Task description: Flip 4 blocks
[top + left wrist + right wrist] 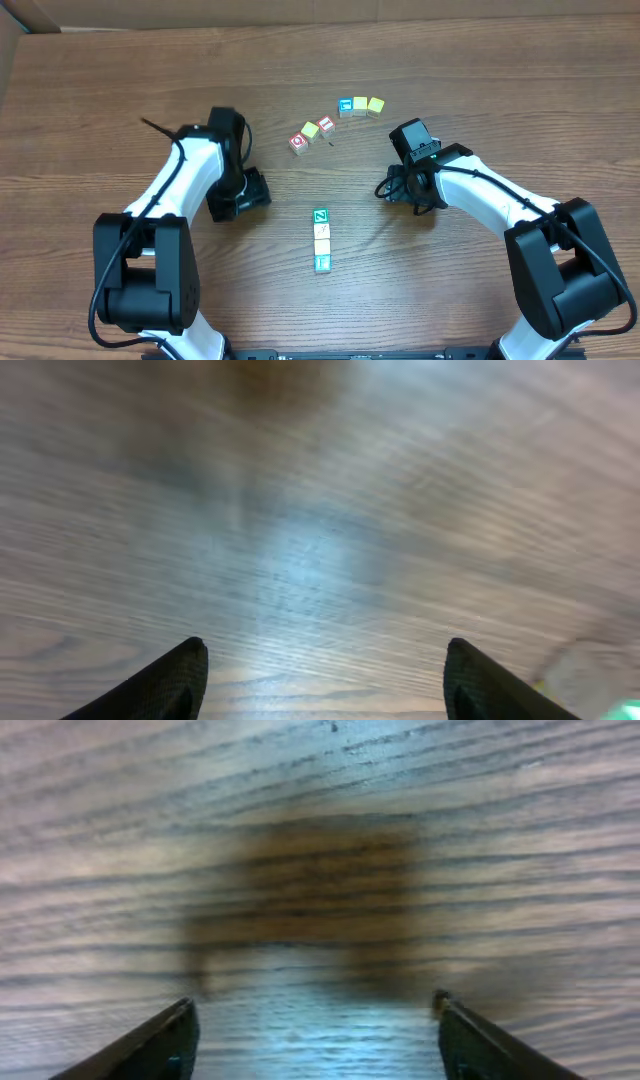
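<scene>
Four blocks (321, 239) sit in a straight column mid-desk (100, 80), each touching the next. Z block (320, 216) is at the far end, then cream block (321, 231), another cream block (322, 246), and teal block (322, 263) nearest the robot.

Left arm (190, 165) is left of the column and right arm (480, 190) is right of it. Neither touches a block.

Left jaws are wide, with only bare wood between them. Right jaws are wide, with nothing held, over a dark shadow on the wood.

Farther back is a loose cluster (311, 132) of three cubes, two red-faced. Right of it is a short row (360, 105) of three, one blue and two yellow.
</scene>
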Robot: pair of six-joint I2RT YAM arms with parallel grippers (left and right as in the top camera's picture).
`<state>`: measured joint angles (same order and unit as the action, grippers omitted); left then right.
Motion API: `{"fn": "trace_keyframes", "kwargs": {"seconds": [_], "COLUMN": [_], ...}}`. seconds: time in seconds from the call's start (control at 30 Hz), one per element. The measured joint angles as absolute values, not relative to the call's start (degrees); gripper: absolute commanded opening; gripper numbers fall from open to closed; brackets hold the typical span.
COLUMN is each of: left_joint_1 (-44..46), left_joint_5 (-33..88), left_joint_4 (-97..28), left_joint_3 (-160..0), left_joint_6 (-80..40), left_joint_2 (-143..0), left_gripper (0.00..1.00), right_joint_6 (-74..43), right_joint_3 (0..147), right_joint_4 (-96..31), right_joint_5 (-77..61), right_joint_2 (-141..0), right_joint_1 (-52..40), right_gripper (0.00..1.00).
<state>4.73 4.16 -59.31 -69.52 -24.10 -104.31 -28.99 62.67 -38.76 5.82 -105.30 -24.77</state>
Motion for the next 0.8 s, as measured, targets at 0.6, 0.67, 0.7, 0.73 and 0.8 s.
{"fn": "trace_keyframes", "kwargs": {"seconds": [0.6,0.67,0.7,0.73,0.8], "left_joint_1": [4.73,4.73,4.73,4.73,4.73], "left_joint_5": [0.56,0.56,0.56,0.56,0.56], "left_joint_4": [-55.72,-55.72,-55.72,-55.7,-55.72], "left_joint_3": [-80.84,-80.84,-80.84,-80.84,-80.84], "left_joint_6": [-22.44,-22.44,-22.44,-22.44,-22.44], "left_joint_2": [-98.37,-98.37,-98.37,-98.37,-98.37], "left_gripper": [1.0,1.0,1.0,1.0,1.0], "right_joint_6": [-25.45,-25.43,-25.41,-25.41,-25.43], "right_joint_3": [74.54,74.54,74.54,74.54,74.54], "right_joint_4": [-43.31,-43.33,-43.33,-43.31,-43.33], "right_joint_5": [7.07,7.09,7.07,7.07,7.07], "right_joint_2": [-105.51,-105.51,-105.51,-105.51,-105.51], "right_joint_1": [-24.77,-24.77,-24.8,-24.77,-24.77], "right_gripper": [1.0,1.0,1.0,1.0,1.0]}}
